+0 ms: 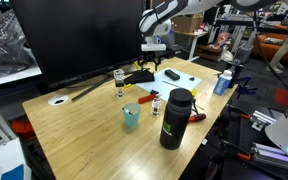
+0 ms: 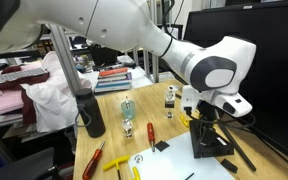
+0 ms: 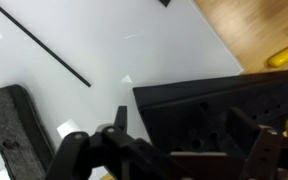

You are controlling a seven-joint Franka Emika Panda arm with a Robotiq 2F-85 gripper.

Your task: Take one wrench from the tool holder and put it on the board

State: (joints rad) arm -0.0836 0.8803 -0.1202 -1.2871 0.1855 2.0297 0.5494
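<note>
tool holder (image 3: 209,108) partly off-frame

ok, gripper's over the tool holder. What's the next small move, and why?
Probably lower straight down toward the tool holder. The gripper is open and empty, hanging just above the rack without touching it, so no wrench is gripped yet. Single wrenches are hard to make out in the wrist view, so descend slowly.

No writing is showing up legibly in any view. In an exterior view the tall black bottle (image 1: 175,118) is carrying a small greenish mark low on its side, but it is coming through too small and blurred to read. The little glass bottles (image 2: 170,95) are showing pale label patches, and no letters or numbers are resolving on them
</note>
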